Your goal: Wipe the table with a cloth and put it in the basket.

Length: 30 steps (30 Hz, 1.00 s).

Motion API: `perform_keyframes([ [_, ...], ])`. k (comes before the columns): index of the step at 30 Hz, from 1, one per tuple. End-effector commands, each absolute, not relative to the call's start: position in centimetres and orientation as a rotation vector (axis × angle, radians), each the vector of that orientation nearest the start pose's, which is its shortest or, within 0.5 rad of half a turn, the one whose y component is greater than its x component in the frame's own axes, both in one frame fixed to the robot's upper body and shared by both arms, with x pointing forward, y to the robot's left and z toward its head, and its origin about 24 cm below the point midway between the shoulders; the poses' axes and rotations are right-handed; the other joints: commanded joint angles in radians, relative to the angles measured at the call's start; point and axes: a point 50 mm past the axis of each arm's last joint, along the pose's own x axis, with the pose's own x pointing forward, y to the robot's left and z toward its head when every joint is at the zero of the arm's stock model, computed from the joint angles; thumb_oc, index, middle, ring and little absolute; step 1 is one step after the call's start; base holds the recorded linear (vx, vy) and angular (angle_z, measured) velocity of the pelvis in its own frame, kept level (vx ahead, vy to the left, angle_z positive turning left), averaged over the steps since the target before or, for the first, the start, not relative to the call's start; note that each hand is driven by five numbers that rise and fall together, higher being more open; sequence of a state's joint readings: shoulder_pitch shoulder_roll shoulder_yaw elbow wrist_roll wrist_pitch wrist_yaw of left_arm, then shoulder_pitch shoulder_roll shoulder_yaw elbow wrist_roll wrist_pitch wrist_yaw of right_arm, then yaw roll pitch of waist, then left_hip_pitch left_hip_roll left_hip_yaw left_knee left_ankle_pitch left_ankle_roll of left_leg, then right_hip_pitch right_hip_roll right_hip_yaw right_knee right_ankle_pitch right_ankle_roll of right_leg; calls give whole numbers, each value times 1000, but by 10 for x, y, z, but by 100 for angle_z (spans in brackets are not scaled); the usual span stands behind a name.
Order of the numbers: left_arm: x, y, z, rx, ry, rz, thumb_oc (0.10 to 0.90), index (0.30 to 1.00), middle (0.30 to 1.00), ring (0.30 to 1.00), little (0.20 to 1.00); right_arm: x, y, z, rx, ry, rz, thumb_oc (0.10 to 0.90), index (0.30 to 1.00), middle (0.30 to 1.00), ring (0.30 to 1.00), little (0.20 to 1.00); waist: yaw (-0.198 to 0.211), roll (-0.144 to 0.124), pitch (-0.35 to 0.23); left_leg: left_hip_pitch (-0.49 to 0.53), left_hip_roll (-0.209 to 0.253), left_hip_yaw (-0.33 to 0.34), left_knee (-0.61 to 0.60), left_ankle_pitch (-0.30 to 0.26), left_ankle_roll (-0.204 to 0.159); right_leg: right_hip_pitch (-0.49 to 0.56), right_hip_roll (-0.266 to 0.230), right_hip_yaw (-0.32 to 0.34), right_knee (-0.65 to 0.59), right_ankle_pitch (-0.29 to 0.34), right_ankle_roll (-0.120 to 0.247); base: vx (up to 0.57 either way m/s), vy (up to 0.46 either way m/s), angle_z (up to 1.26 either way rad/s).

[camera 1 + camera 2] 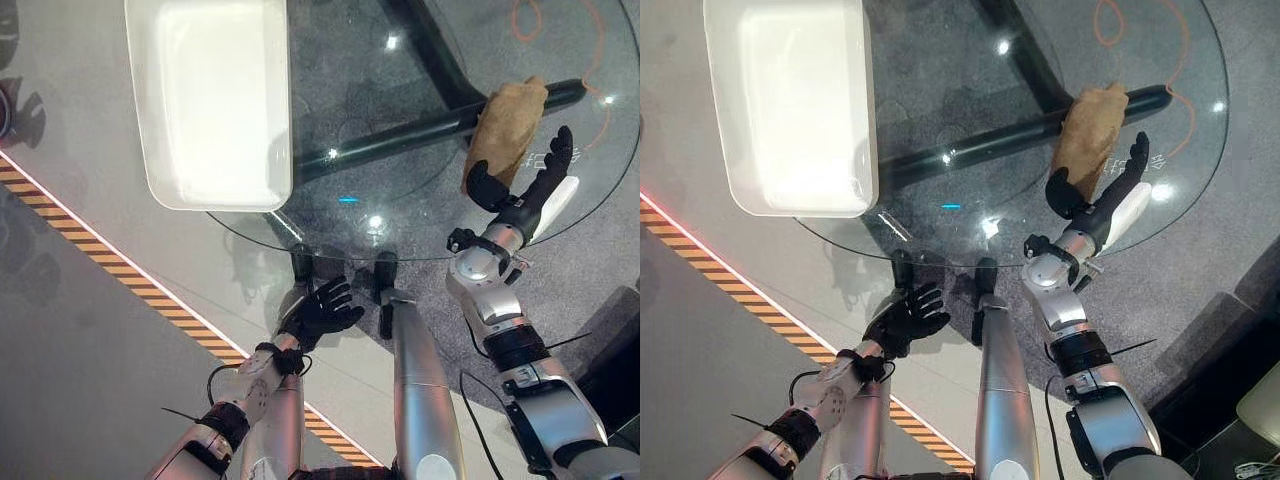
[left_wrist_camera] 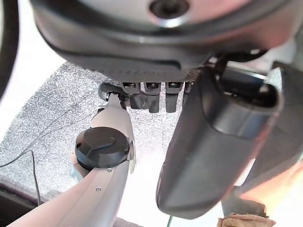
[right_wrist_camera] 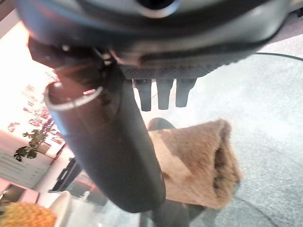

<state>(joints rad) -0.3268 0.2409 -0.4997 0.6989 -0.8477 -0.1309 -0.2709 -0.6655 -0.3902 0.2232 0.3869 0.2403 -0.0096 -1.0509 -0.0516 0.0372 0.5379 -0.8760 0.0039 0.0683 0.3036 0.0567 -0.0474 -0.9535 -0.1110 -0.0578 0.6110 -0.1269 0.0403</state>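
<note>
A brown cloth (image 1: 505, 125) lies bunched on the right part of the round glass table (image 1: 400, 130). My right hand (image 1: 525, 200) hovers at the cloth's near end, open, with straight fingers beside the cloth and the thumb spread towards it. In the right wrist view the cloth (image 3: 199, 161) shows just past the thumb, apart from the straight fingers (image 3: 163, 94). A white basket (image 1: 215, 195) stands on the table's left side, overhanging its edge. My left hand (image 1: 320, 312) hangs open with spread fingers below the table's near edge, holding nothing.
Black base bars (image 1: 400, 140) of the table show through the glass. A yellow-and-black striped tape line (image 1: 120, 270) runs across the floor on the left. An orange line (image 1: 600, 40) loops on the glass table top at the far right.
</note>
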Motion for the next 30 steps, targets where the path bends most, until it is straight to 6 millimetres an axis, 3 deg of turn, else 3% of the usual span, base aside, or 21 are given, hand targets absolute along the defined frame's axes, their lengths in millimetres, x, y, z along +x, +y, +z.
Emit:
perform_keyframes([
  [1,252,96,-49,-439,459,-503,800,900,900,900,900,334,-224,188,-80,-490,-967,800,900,900,900,900,-1,21,-18,-64,-64,10,245,-150,84,13,59,6,-216,184,-2,0,0,0],
  [13,256,91,-41,-468,436,-527,800,900,900,900,900,344,-229,186,-59,-416,-964,800,900,900,900,900,11,36,-18,-134,-75,7,270,-151,86,-56,57,3,-196,196,2,2,1,0],
  [29,262,89,-33,-461,427,-557,800,900,900,900,900,358,-231,200,-57,-381,-885,800,900,900,900,900,28,38,-18,-175,-83,-2,274,-144,84,-99,53,-8,-189,211,9,4,0,3],
  [30,262,88,-32,-462,427,-558,800,900,900,900,900,359,-230,201,-57,-381,-884,630,754,754,754,730,28,38,-18,-176,-83,-2,275,-145,84,-101,52,-8,-188,210,9,0,0,0],
])
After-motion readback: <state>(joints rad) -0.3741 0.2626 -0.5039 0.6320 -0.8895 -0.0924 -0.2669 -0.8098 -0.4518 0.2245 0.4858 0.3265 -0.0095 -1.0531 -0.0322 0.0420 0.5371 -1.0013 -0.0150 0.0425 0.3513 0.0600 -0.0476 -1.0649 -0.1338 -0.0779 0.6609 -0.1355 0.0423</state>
